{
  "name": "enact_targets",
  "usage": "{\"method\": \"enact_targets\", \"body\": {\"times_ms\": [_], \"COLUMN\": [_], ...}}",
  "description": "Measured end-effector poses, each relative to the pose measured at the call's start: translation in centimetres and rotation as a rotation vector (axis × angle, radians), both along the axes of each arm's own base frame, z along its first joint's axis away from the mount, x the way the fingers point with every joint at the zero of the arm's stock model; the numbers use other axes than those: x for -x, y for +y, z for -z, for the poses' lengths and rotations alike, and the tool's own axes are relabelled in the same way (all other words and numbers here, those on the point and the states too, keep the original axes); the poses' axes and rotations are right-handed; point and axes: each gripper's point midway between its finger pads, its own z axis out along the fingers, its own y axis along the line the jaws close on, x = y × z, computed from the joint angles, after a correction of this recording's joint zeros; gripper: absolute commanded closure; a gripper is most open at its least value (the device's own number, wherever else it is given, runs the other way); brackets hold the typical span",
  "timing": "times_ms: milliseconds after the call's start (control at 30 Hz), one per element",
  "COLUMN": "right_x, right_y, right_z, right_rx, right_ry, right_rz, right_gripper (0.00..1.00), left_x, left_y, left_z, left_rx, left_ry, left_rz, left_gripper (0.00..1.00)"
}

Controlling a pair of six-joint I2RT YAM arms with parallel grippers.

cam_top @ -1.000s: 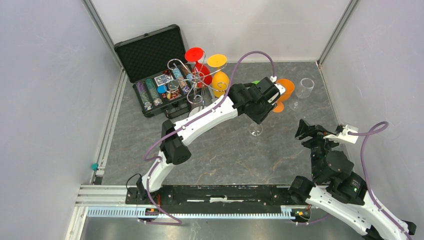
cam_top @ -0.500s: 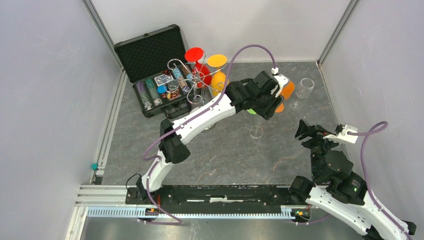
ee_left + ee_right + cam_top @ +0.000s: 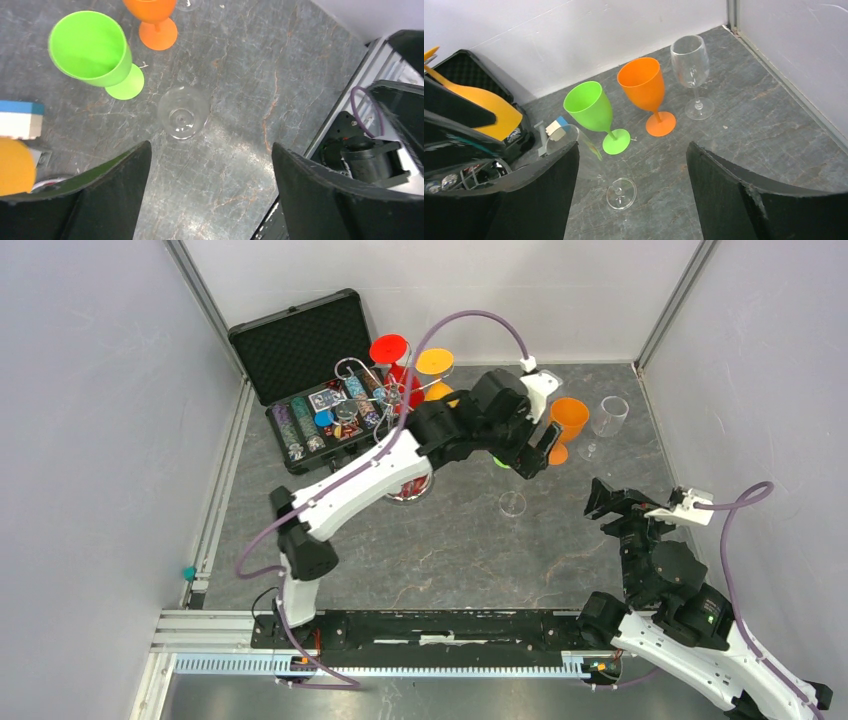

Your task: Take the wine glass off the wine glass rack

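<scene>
Your left gripper and right gripper both have their jaws apart and empty. The orange wine glass stands upright, upper right of centre in the top view. The wine glass rack sits upper left of centre.

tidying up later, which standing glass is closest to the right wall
The clear wine glass right of the orange glass, at the row's end; the other clear glass stands alone in front of the row.
</scene>
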Motion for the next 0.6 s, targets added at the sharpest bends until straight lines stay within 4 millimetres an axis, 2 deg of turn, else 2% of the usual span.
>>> {"method": "enact_targets", "body": {"times_ms": [200, 300, 367, 467, 600], "right_x": [-0.4, -0.7, -1.1, -1.4, -1.9], "right_y": [1.8, 2.8, 3.8, 4.7, 6.0], "right_z": [-0.6, -0.7, -0.7, -0.6, -0.3], "right_rx": [-0.003, 0.004, 0.015, 0.027, 0.046], "right_ry": [-0.026, -0.029, -0.024, -0.015, 0.000], "right_rz": [-0.081, -0.115, -0.141, -0.163, -0.192], "right_gripper": [0.13, 0.14, 0.14, 0.16, 0.20], "left_x": [0.5, -0.2, -1.5, -4.6, -9.2], "left_y": [4.7, 8.2, 11.0, 15.8, 23.0], "left_z": [-6.3, -9.8, -12.3, -14.6, -14.8], "left_rx": [0.109, 0.174, 0.227, 0.297, 0.369], "left_ry": [-0.149, -0.229, -0.272, -0.306, -0.284], "left_rz": [-0.075, -0.158, -0.231, -0.370, -0.577], "left_gripper": [0.00, 0.00, 0.00, 0.01, 0.10]}}
